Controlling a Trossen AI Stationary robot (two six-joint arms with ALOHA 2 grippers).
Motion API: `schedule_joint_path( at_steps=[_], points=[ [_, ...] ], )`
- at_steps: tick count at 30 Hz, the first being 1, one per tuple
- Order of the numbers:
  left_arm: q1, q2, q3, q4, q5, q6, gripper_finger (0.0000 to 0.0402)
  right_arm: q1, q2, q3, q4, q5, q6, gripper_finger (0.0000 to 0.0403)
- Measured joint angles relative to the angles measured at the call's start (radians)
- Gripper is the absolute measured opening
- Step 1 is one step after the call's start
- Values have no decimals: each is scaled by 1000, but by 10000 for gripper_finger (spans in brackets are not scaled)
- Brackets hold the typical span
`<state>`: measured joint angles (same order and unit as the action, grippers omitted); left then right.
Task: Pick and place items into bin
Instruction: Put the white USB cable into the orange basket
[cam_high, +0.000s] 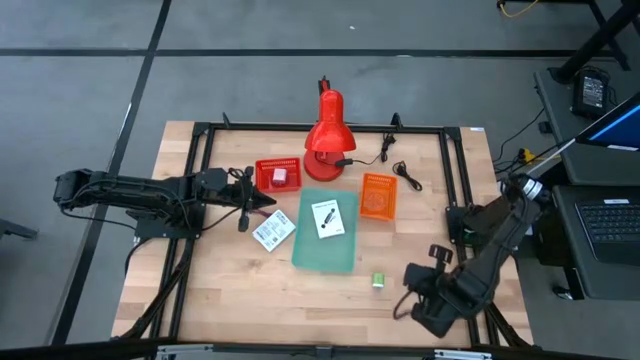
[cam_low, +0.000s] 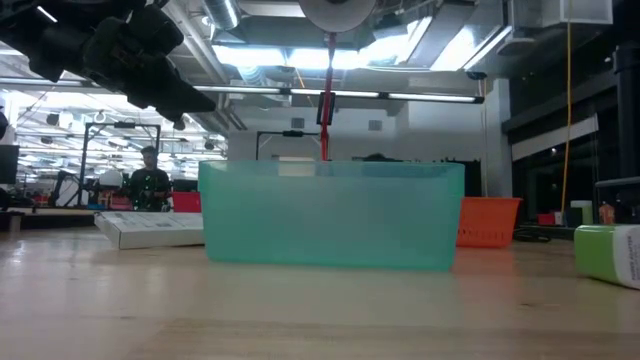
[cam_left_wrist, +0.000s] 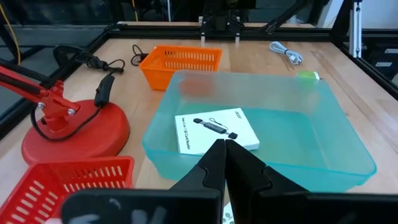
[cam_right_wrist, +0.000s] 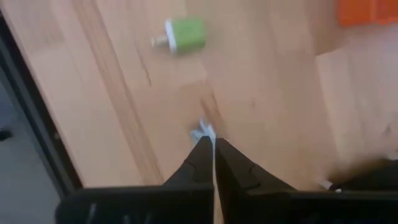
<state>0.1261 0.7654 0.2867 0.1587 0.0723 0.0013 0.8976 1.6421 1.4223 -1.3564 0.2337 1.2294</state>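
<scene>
White card (cam_left_wrist: 216, 130) in bin (cam_left_wrist: 348, 155): black print, unreadable.

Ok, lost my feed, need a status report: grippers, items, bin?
Both grippers shut, empty: left gripper by the teal bin, right gripper near the green block. One white card binned, another card outside. Nothing blocking.

From above you see the teal bin (cam_high: 327, 235) at the table's middle, with one white card (cam_high: 326, 218) lying inside it. A second white card (cam_high: 273, 233) lies just beside the bin's left edge, near the left gripper (cam_high: 243, 213). The green block (cam_high: 380, 280) sits apart, between the bin and the right gripper (cam_high: 412, 303). The red lamp (cam_high: 327, 140) stands behind, flanked by a red basket (cam_high: 278, 174) and an orange basket (cam_high: 378, 196).
</scene>
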Motion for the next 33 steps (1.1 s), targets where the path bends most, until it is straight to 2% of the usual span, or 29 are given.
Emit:
schedule_joint_path(
  at_steps=[5, 12, 16, 22, 33],
  points=[
    [0, 0, 0, -2, 0, 21, 4, 62, 1, -69, 56, -9, 6, 0],
    [0, 0, 0, -5, 0, 12, 4, 90, 0, -117, 71, 27, 76, 4],
    [0, 0, 0, -5, 0, 12, 2, 92, 0, -195, 175, 25, 71, 19],
    [0, 0, 0, -5, 0, 11, 6, 97, 0, -270, 304, -75, 71, 67],
    [0, 0, 0, -6, 0, -41, 5, 98, 0, -282, 240, -78, -44, 169]
  ],
)
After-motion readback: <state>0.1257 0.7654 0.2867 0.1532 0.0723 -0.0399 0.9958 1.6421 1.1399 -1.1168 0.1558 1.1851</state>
